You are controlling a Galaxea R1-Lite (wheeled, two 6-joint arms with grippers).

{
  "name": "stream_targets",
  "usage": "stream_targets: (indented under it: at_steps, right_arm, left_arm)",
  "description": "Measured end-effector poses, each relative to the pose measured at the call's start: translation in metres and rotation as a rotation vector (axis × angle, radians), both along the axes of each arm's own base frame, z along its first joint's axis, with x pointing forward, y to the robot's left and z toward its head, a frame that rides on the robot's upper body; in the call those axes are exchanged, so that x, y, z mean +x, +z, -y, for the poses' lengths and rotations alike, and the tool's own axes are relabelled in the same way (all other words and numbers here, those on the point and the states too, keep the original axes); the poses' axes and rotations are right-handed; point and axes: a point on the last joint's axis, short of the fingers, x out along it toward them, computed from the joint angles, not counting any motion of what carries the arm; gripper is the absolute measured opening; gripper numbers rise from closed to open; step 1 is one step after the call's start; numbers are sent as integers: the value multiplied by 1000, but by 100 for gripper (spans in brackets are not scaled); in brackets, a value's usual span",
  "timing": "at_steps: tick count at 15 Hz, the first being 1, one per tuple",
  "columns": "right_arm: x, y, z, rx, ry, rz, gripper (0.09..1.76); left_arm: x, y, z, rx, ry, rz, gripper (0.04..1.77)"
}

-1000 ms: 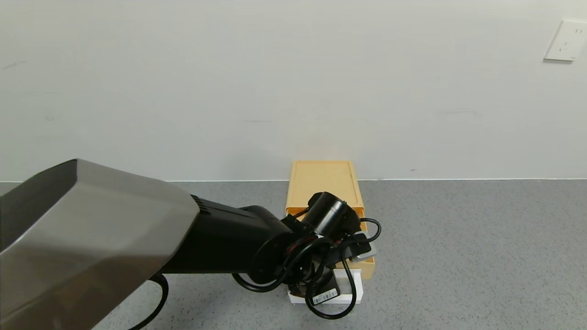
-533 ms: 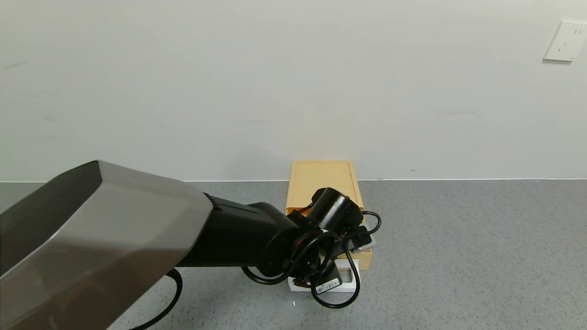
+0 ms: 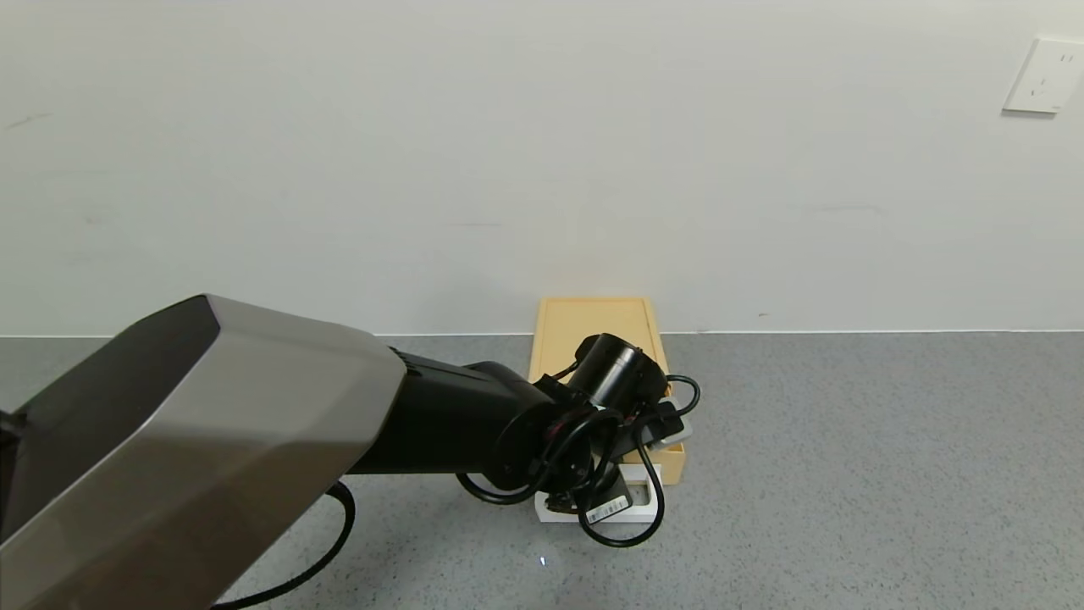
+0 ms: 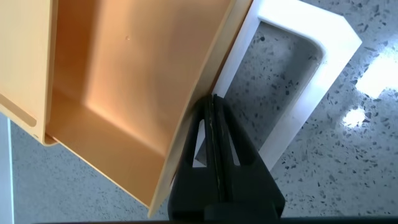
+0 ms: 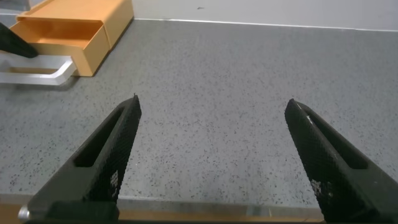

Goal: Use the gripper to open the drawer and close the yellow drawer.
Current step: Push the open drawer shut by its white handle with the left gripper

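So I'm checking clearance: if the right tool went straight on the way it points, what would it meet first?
The right tool is open, with bare grey counter ahead; the way looks free up to the wall. The yellow drawer sits off to one side, though depth is uncertain.

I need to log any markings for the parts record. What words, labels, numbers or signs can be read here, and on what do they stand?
No text can be read.
White barcode sticker on the left gripper: bars show, any print is too small to read.
Yellow drawer and its white handle: no marking shows.
White wall socket: holes only, no lettering shows.
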Motion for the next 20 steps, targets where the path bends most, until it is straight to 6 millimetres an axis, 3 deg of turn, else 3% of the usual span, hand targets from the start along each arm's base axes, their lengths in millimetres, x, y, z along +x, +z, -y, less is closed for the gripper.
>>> stream_targets:
  at_steps: [20]
  right_arm:
    - [0, 0, 0, 3, -1, 0, 170]
  left_arm:
    - [45, 11, 2, -23, 54, 83, 11]
